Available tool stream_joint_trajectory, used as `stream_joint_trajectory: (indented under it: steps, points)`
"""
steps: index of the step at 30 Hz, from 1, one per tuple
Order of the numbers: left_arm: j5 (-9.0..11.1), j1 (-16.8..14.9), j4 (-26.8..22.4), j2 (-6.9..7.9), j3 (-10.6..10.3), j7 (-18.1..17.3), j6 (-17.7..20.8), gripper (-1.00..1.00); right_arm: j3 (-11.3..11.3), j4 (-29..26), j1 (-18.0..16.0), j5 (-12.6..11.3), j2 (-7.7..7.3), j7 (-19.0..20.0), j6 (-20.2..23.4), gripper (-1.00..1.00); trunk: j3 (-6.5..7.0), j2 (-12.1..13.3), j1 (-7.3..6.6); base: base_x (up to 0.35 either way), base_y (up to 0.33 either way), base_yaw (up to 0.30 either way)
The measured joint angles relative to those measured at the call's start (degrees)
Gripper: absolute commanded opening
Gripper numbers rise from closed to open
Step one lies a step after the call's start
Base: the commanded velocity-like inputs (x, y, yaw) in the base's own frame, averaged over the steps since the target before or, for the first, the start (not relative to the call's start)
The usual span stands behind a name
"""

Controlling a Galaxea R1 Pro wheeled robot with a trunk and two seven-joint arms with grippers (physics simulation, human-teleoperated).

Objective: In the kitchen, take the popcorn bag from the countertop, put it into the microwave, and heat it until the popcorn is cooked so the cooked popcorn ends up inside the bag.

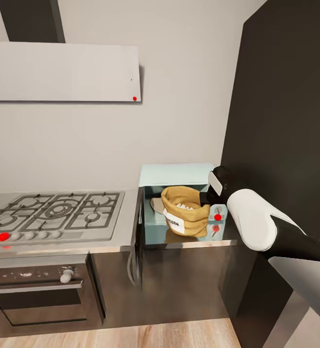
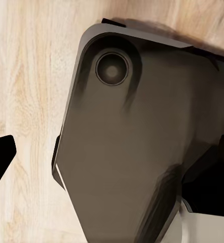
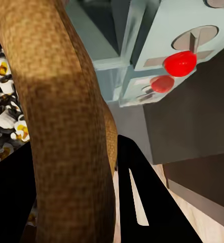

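Right now your right gripper (image 3: 74, 202) is clamped on the rolled rim of the small tan-brown cloth popcorn bag (image 1: 185, 211); in the right wrist view one black finger (image 3: 142, 197) sits outside the rim and the other inside, over whitish-cream popcorn (image 3: 3, 116). Your right arm, a white and black forearm (image 1: 256, 222), comes in from 4 o'clock in the head view.

Bag stands upright, long axis vertical, mouth up, white rectangular label (image 1: 174, 222) facing 7 o'clock toward you. It is at the open front of the small pale mint-blue microwave (image 1: 177, 174); how far in, if at all, cannot tell. Microwave's dark door (image 1: 137, 237) hangs open at 9 o'clock of the bag, edge-on. White knob panel with round red light (image 1: 218, 217) is just beside the bag at 3 o'clock, touching-close to the wrist.

Room: tall dark cabinet wall (image 1: 285, 121) close behind the arm at 3 o'clock, steel gas hob (image 1: 53, 212) at 9 o'clock, flat white hood (image 1: 63, 72) at 11 o'clock.

Left gripper: dark fingertip (image 2: 0, 157) over pale wooden floor (image 2: 26, 76) beside the grey robot base (image 2: 127, 152); openness cannot tell.
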Motion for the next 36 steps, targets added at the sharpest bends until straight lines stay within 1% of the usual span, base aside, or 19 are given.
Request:
stream_joint_trajectory:
  steps: [9, 20, 26, 30, 36]
  points:
    - [0.0, 0.0, 0.0, 0.0, 0.0, 0.0, 0.0, 1.0, 0.0, 0.15, 0.0, 0.0, 0.0, -0.05, -0.06, -1.0, 0.0, 0.0, -0.01, 0.179, 0.0, 0.0]
    - [0.0, 0.0, 0.0, 0.0, 0.0, 0.0, 0.0, 1.0, -0.08, 0.66, -0.01, -0.62, 0.09, 0.18, -0.21, -1.0, 0.0, 0.0, -0.01, 0.225, 0.0, 0.0]
    - [0.0, 0.0, 0.0, -0.01, 0.06, 0.0, -0.03, 1.0, -0.1, 0.68, -0.01, -0.7, 0.09, 0.22, -0.04, -1.0, 0.0, 0.0, 0.01, 0.024, 0.016, 0.0]
    - [-0.01, 0.01, 0.0, -0.07, 0.13, 0.01, 0.0, 1.0, 0.05, 0.33, -0.04, 0.27, 0.06, 0.34, 0.02, -1.0, 0.01, 0.0, 0.0, 0.001, 0.174, 0.0]
    - [-0.02, 0.0, 0.0, -0.08, 0.08, 0.0, 0.01, 1.0, 0.04, 0.3, -0.04, 0.32, -0.01, 0.33, 0.02, -1.0, 0.01, 0.0, 0.01, 0.0, 0.03, 0.0]
